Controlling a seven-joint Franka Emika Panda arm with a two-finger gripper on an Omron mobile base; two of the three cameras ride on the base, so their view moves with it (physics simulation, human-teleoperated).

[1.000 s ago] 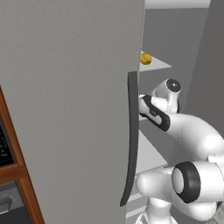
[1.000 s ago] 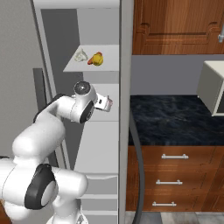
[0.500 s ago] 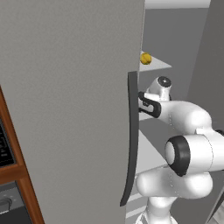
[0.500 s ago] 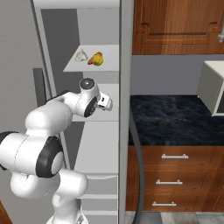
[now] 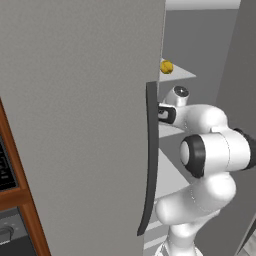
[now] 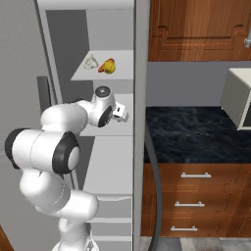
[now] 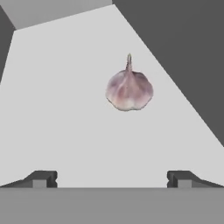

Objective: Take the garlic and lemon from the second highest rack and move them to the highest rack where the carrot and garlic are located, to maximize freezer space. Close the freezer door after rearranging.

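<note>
Left base view: the freezer door [image 5: 75, 125] stands open and fills the left side, its dark bowed handle [image 5: 149, 160] running down its edge. Past it, the lemon [image 5: 166, 66] sits on the highest rack [image 5: 180, 75]. The white arm [image 5: 215, 150] reaches in just below that rack, at the level of the second highest rack [image 5: 167, 131].

Right base view: inside the freezer [image 6: 88, 29], the lemon [image 6: 110, 66] lies on the highest rack [image 6: 122, 73] touching an orange carrot [image 6: 102, 69], with a pale garlic [image 6: 89, 62] just beside them. The gripper [image 6: 122, 114] hangs over the second highest rack [image 6: 125, 128].

Hand view: the gripper [image 7: 112, 178] is spread wide with nothing between its tips — both dark fingers [image 7: 41, 178] stand well apart. Ahead on the pale shelf [image 7: 57, 122] lies a pinkish garlic bulb [image 7: 129, 90], apart from the fingers, its stem pointing away.
</note>
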